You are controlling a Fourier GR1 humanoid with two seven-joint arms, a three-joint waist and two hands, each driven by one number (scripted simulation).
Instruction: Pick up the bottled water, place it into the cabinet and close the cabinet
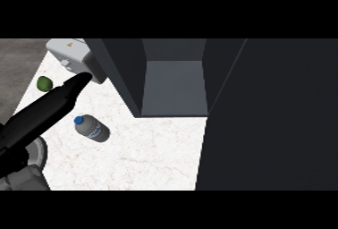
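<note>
1. Tipping was judged the chief hazard. The bottled water [92,129] stood upright on the counter [145,156], blue cap [78,120] on top, held by nothing. A glancing touch near the cap could tip it over.
2. Overreach, second hazard. The left hand [63,95] stretched beyond the bottle, its tip near the lower corner of the pale box [69,53] at the counter's far-left end. Whether tip and box touched could not be told. A further push that way might shove the box, or brush the green fruit [44,83] just left of the hand.
3. Cabinet, third hazard. The cabinet [175,85] stood open, its dark door [264,116] swung out on the right and covering much of the counter. A bottle carried in low might catch the cabinet's front edge. One set down lying could roll out before the door was shut.
4. Fingers [78,82], left hand: straight and pressed together in a long point, not curled, holding nothing. The hand lay up and left of the bottle, apart from it.
5. Right hand: not shown.
6. Task standing, as judged: pick-up not begun, with placing and closing both outstanding.
</note>
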